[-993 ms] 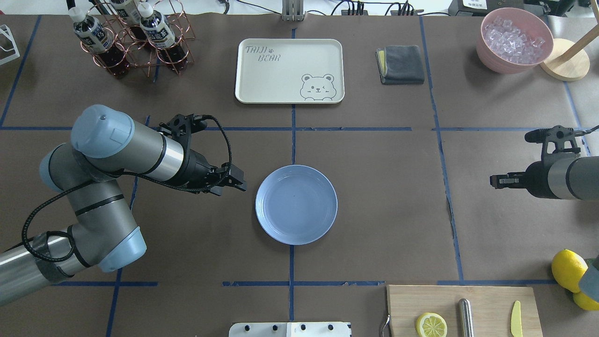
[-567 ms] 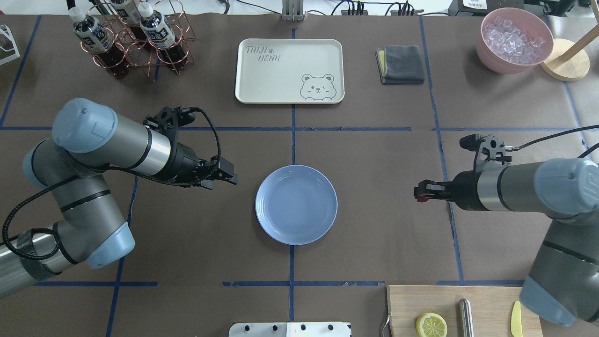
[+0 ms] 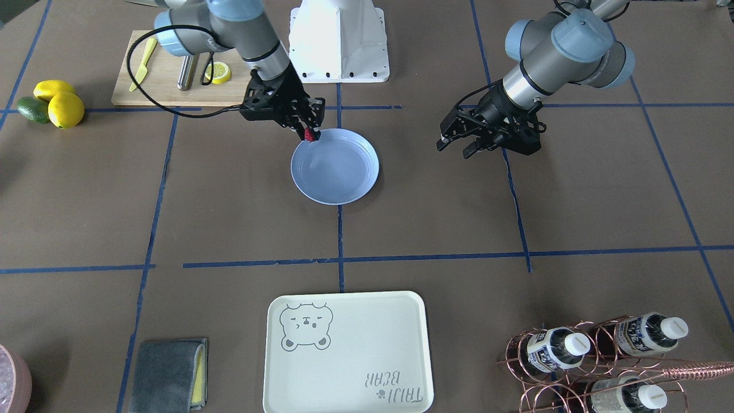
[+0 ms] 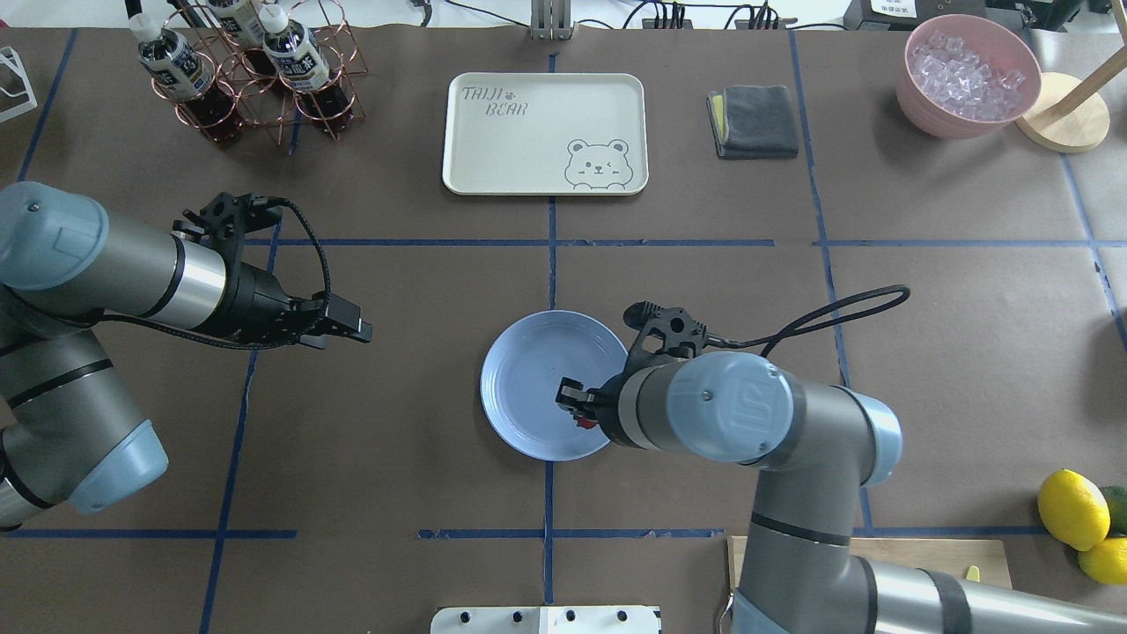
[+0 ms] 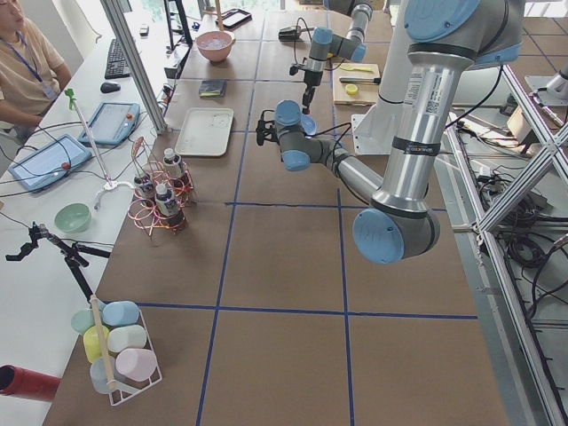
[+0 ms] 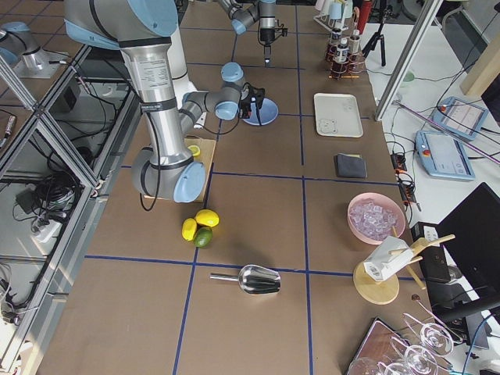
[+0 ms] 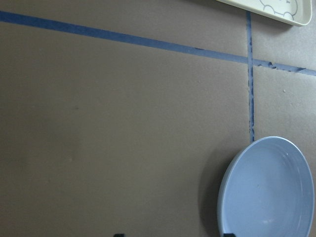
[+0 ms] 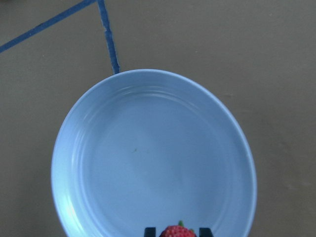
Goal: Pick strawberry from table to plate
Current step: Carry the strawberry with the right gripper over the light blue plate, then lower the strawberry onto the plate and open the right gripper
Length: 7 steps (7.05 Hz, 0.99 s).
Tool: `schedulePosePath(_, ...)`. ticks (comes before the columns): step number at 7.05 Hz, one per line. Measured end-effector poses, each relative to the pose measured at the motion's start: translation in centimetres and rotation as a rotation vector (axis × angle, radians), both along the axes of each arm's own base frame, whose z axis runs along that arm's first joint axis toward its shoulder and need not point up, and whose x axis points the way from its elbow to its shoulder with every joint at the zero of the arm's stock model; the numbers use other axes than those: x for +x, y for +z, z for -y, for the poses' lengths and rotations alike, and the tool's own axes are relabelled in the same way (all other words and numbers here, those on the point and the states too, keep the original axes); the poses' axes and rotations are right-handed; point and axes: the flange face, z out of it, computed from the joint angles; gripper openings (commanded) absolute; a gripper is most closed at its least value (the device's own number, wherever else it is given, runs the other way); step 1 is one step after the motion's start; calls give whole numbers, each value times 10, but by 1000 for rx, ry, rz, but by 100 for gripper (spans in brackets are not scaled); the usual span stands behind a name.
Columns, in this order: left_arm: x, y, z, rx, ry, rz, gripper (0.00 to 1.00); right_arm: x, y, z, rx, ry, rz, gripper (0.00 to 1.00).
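Observation:
The strawberry is small and dark red, pinched in my right gripper, which is shut on it above the near right part of the light blue plate. The front view shows that berry hanging over the plate's rim, and in the right wrist view the strawberry peeks between the fingertips over the plate. My left gripper hovers open over the table, well left of the plate, holding nothing.
A cream bear tray lies beyond the plate, with a grey cloth and a pink bowl of ice to its right. A bottle rack stands far left. Lemons and a cutting board sit near right.
My right arm swept left from the table's right side, carrying the strawberry over the plate. My left arm drew back to the left, away from the plate.

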Motion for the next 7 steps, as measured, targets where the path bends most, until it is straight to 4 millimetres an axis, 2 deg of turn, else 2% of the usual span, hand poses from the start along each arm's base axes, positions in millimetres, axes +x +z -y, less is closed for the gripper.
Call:
schedulePosePath(1,-1,2,-1,1,1,3,73,-22,-10,2,-23,23,-18,0)
schedulePosePath(2,0,3,-1,2,0,5,73,-33,-11,5,-27,40,-34,0)
schedulePosePath(7,2,-2,-1,4,-4,-2,75,-54,1,18,-10,95,-92,0)
